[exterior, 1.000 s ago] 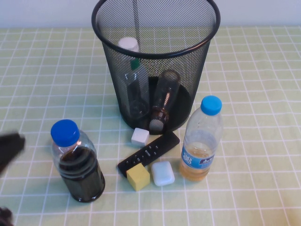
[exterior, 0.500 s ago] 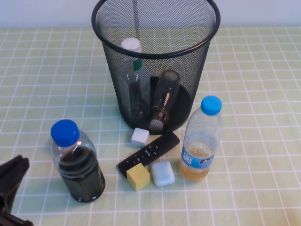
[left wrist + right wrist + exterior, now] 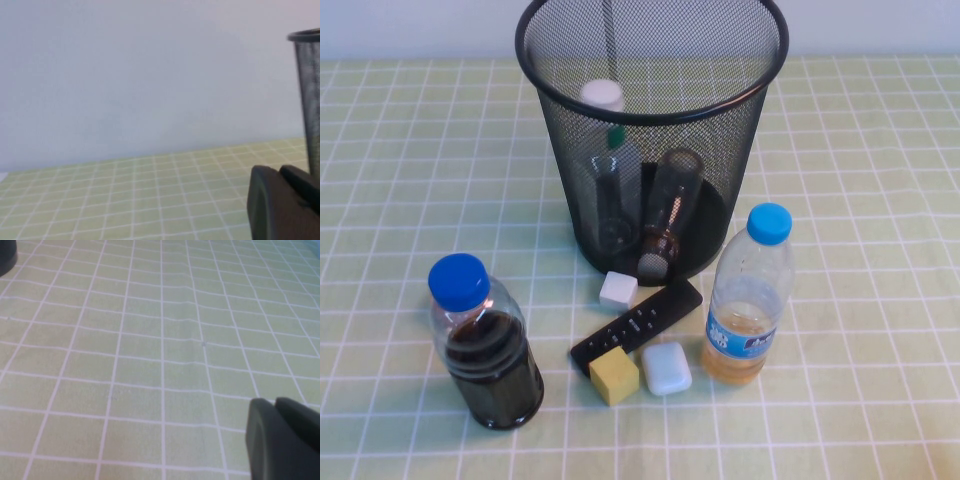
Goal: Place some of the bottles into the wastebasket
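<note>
The black wire-mesh wastebasket (image 3: pixel 740 60) stands at the back middle of the table. Two clear bottles lie inside it. The taller one (image 3: pixel 608 175) has a white cap and green neck label and leans upright. The small one (image 3: pixel 667 215) has a brownish neck and stands cap down. Neither gripper shows in the high view. In the left wrist view my left gripper (image 3: pixel 278 171) is shut and empty above the cloth, with the wastebasket's rim (image 3: pixel 305 36) at the edge. In the right wrist view my right gripper (image 3: pixel 274 402) is shut and empty over bare cloth.
In front of the wastebasket stand a blue-capped round bottle of dark liquid (image 3: pixel 485 345) and a blue-capped slim bottle of amber liquid (image 3: pixel 748 300). Between them lie a black remote (image 3: pixel 635 325), a yellow block (image 3: pixel 614 377), a white block (image 3: pixel 618 290) and a pale blue case (image 3: pixel 666 368).
My left gripper, seen at the lower left edge of the high view, has drawn back out of that view. The white-capped bottle in the wastebasket has tipped slightly to the right; the other bottles and the wastebasket have not moved.
</note>
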Tool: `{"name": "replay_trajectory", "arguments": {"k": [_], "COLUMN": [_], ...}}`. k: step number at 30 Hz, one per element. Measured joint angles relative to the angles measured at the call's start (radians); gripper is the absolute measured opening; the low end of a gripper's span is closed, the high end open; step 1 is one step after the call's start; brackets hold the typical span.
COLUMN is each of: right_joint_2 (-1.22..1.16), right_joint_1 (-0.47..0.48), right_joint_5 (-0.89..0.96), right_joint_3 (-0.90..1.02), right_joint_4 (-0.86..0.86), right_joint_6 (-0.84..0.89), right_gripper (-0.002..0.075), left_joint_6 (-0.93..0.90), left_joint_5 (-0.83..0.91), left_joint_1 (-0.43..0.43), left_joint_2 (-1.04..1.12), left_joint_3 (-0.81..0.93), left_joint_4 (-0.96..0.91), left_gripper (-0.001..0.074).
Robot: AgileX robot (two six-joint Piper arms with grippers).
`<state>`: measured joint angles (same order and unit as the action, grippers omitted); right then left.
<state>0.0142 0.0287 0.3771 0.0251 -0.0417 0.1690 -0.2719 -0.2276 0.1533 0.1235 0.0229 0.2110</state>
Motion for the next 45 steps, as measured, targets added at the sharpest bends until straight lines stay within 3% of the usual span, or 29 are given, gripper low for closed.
{"name": "replay_trajectory", "arguments": {"k": [6, 11, 19, 45], "right_joint_2": [0.000, 0.000, 0.000, 0.000], "right_joint_1": [0.000, 0.000, 0.000, 0.000], "right_joint_5": [0.000, 0.000, 0.000, 0.000], "right_joint_3": [0.000, 0.000, 0.000, 0.000], "right_joint_4": [0.000, 0.000, 0.000, 0.000], "right_joint_6": [0.000, -0.001, -0.002, -0.002], "right_gripper": [-0.0008, -0.0008, -0.0008, -0.0008], "left_joint_6": [0.020, 0.043, 0.148, 0.148], "left_joint_5": [0.159, 0.375, 0.560, 0.571], "left_joint_1": [-0.155, -0.158, -0.126, -0.126], "left_joint_2": [-0.107, -0.132, -0.132, -0.132], "left_joint_3": [0.004, 0.005, 0.005, 0.005], "left_joint_4": [-0.007, -0.045, -0.129, -0.138], "left_gripper": [-0.0001, -0.0001, -0.0001, -0.0001]}}
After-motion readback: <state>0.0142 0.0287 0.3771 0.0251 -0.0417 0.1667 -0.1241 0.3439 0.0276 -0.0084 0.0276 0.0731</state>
